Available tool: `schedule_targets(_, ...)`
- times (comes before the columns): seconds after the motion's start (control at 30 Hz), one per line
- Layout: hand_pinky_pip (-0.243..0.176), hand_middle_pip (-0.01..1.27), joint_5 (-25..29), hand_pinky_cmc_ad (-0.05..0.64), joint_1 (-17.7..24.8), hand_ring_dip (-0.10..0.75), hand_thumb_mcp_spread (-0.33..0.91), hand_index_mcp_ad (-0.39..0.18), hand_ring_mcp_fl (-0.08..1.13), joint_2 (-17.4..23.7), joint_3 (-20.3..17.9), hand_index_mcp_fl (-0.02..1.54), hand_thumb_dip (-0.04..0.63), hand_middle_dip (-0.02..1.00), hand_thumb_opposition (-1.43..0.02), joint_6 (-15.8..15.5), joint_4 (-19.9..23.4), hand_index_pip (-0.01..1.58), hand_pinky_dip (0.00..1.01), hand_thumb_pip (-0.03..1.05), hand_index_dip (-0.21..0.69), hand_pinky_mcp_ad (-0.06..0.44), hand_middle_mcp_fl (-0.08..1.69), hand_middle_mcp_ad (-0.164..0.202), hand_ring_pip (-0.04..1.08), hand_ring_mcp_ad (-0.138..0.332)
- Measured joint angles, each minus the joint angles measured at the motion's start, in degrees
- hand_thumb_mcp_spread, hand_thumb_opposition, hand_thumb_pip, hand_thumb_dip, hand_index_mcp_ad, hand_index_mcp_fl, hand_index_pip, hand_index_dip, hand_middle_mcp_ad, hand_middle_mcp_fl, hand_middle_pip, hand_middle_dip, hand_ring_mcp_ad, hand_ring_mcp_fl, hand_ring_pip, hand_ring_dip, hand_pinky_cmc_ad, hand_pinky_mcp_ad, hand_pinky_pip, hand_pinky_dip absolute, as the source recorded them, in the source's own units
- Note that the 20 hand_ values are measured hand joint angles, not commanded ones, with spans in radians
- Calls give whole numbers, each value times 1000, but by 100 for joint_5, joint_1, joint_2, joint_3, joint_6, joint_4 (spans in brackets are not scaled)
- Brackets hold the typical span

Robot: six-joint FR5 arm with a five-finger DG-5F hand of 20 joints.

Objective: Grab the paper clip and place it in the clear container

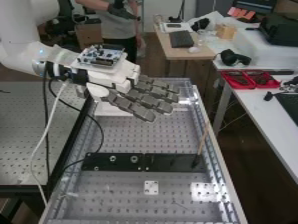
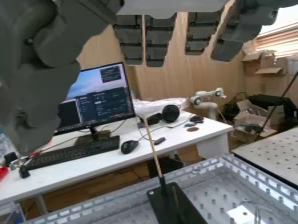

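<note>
My hand's wide open, holding nothing, straight fingers slanting down over the perforated tabletop, inside the right rail. Watch the upright stick by that edge. What's probably the clear container sits nearby; paper clip's too tiny to pin down.

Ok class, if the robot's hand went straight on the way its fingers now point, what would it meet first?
Most likely the hand would clear the bench's side rail and come to the white desk, though its height is hard to judge.
</note>
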Motion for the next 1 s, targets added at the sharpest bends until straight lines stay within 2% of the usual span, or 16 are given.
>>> schedule_targets(0.07,-75,152,54,183,1,12,278,-40,-37,-68,-23,112,96,77,-730,8,35,113,243,487,-30,150,28,2,45,147)
schedule_targets(0.2,-75,152,72,183,-57,12,290,-45,-38,-265,-13,237,126,77,-726,-72,80,148,243,517,-30,150,28,2,45,147)
schedule_targets(0.27,-75,155,4,183,-150,12,297,-58,-38,-368,25,272,141,77,-737,-93,87,185,243,560,-30,147,28,2,47,147)
schedule_targets(0.37,-75,155,-189,185,-393,12,309,-72,-37,-568,118,339,169,96,-756,-125,121,260,243,562,-30,152,31,5,47,147)
schedule_targets(0.47,-75,155,-469,182,-701,12,314,-73,-37,-802,247,358,173,96,-766,-184,183,351,246,571,-30,150,30,5,47,147)
schedule_targets(0.53,-75,154,-711,182,-936,12,314,-73,-37,-993,365,391,182,96,-766,-240,232,438,246,618,-30,150,31,5,47,147)
schedule_targets(0.83,-75,157,-1800,180,-1716,12,330,-73,-40,-1797,953,393,206,101,-771,-459,442,815,250,630,-30,152,31,2,44,145)
schedule_targets(0.9,-75,159,-2024,178,-1836,12,347,-73,-37,-1932,1073,358,206,110,-784,-499,488,930,250,632,-30,152,44,2,47,145)
schedule_targets(1.0,-75,154,-2362,180,-2005,17,354,-82,-37,-2130,1245,325,218,112,-785,-574,570,1023,250,641,-30,154,44,2,51,145)
